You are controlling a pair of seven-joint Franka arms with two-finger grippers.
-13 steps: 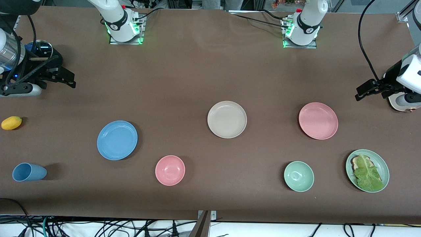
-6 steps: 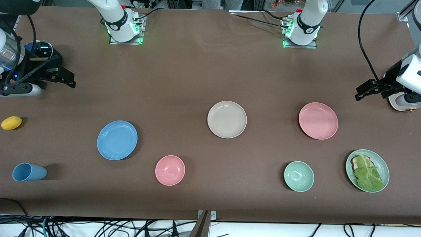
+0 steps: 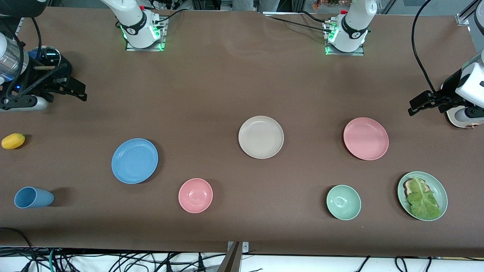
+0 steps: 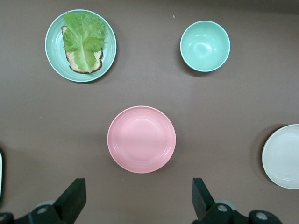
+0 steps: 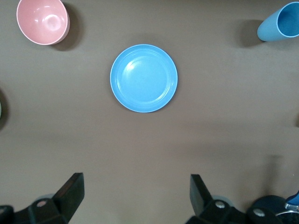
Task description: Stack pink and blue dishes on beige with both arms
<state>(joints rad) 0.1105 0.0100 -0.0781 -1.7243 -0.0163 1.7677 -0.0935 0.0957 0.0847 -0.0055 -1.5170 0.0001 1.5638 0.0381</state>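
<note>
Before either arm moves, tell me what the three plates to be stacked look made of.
Pink plate, blue plate and beige plate: all look like matte moulded plastic or melamine, perhaps wheat-straw composite; flat even colour, soft dull sheen, faint concentric rings, low thin rims. Glazed ceramic seems less likely, though possible.

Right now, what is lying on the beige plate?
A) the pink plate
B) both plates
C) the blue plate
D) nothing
D: the beige plate is bare, with the pink plate lying apart toward the left arm's end of the table and the blue plate toward the right arm's end.
</note>
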